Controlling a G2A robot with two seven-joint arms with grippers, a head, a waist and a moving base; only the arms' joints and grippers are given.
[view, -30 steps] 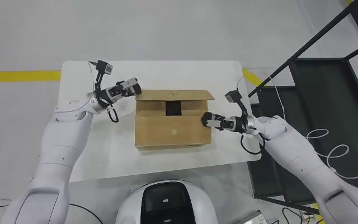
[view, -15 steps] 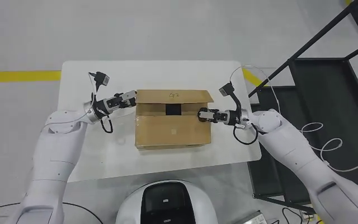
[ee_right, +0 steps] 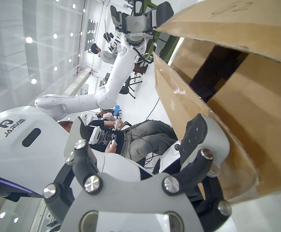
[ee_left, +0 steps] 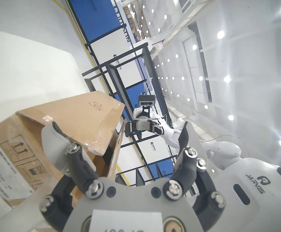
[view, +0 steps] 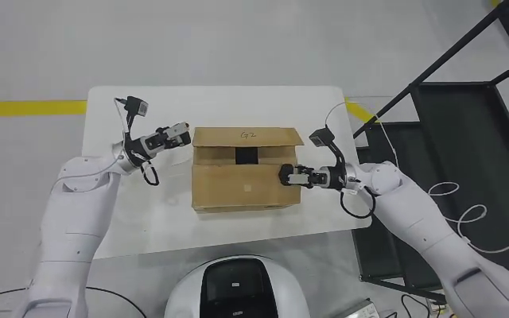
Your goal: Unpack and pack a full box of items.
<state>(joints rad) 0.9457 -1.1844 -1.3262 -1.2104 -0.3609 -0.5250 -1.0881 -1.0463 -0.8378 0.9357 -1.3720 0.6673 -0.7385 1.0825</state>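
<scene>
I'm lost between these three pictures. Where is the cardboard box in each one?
Top view: cardboard box in the middle of the white table.
Left wrist view: the box lies just beyond the left fingers.
Right wrist view: the box sits right beside the right fingers.
Shared landmark: the handwritten mark on its flap.

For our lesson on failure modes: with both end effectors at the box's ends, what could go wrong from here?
The right end effector is open with one finger at a flap edge of the cardboard box; lifting may crease or slip off it. The left end effector is open too, so nothing holds the box: it might slide on the table.
</scene>
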